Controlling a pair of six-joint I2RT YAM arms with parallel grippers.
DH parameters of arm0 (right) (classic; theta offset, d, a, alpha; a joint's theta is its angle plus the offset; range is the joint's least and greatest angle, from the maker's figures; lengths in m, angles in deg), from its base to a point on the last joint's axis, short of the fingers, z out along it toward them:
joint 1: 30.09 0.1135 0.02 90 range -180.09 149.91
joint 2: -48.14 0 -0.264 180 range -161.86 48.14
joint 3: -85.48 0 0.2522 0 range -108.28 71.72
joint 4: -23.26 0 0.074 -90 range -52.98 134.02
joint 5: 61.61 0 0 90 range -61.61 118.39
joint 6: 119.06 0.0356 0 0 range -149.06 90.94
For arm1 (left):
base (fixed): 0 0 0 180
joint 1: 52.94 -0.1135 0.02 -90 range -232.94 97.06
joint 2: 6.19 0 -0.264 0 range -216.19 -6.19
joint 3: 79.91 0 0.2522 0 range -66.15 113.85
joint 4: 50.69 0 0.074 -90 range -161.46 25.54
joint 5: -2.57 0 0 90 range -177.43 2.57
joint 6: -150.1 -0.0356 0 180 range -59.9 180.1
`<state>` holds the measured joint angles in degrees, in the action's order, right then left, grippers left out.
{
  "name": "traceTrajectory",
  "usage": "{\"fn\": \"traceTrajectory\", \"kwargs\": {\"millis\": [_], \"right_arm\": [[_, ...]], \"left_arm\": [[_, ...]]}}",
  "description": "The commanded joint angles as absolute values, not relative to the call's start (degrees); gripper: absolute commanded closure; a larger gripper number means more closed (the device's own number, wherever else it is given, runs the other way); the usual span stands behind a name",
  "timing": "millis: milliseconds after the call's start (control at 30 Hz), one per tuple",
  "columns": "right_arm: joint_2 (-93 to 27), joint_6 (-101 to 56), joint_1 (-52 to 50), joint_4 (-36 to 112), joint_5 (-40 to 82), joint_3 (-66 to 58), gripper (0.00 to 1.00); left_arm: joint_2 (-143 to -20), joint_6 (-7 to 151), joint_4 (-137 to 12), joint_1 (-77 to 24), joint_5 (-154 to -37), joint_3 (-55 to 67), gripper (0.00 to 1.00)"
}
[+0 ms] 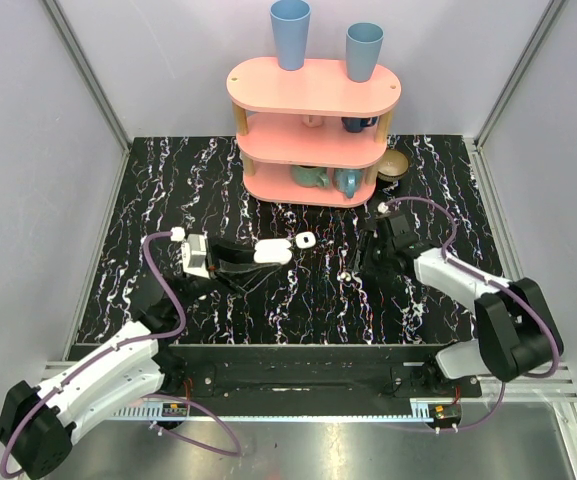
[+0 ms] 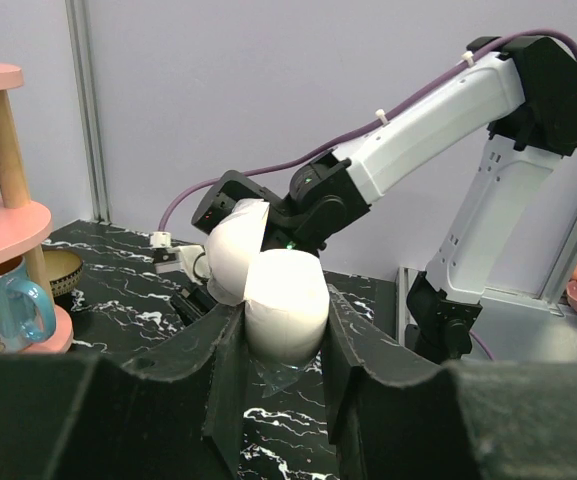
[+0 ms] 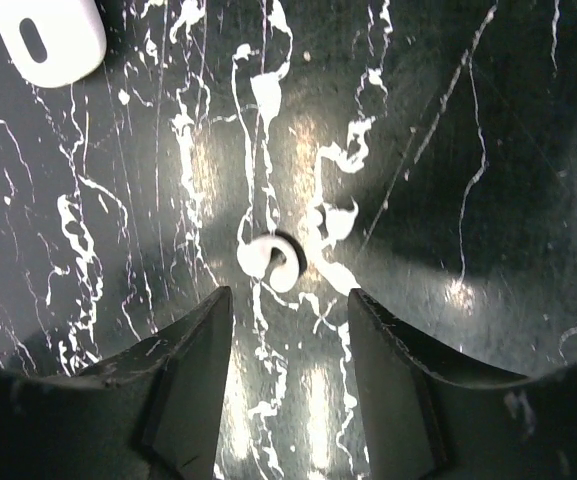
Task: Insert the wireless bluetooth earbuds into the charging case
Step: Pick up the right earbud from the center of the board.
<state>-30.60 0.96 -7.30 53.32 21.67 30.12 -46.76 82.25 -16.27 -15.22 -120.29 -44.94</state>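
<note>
My left gripper [image 1: 260, 256] is shut on the white charging case [image 1: 273, 251], held low over the black marbled table. In the left wrist view the case [image 2: 286, 305] sits between the two fingers with its lid [image 2: 236, 250] swung open to the left. A white rounded box with a dark oval slot lies on the table just right of the case. It also shows in the right wrist view [image 3: 50, 35] at the top left. My right gripper [image 3: 288, 295] is open and points down. A small white earbud [image 3: 273, 262] lies on the table just ahead of its fingertips. In the top view that earbud shows just left of the right gripper [image 1: 358, 264].
A pink three-tier shelf [image 1: 313, 90] stands at the back centre, with two blue cups [image 1: 290, 33] on top and mugs [image 2: 8, 300] on the lower tiers. A brown bowl [image 1: 393, 165] sits to its right. Grey walls close in the table's sides.
</note>
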Motion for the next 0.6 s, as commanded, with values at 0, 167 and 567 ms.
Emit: {"fn": "traceTrajectory", "kwargs": {"millis": [0,167,567], "right_arm": [[-33.6,1.4,-7.8,45.8,19.6,29.5,0.44],[-37.3,1.0,-7.9,45.2,19.7,28.3,0.49],[-39.9,0.8,-8.0,42.7,15.8,29.4,0.56]], "left_arm": [[-46.9,83.1,-11.8,-15.6,-121.7,-44.2,1.0],[-47.1,82.8,-12.0,-15.5,-121.6,-44.1,1.0],[-48.5,82.9,-11.0,-15.5,-121.7,-44.0,1.0]]}}
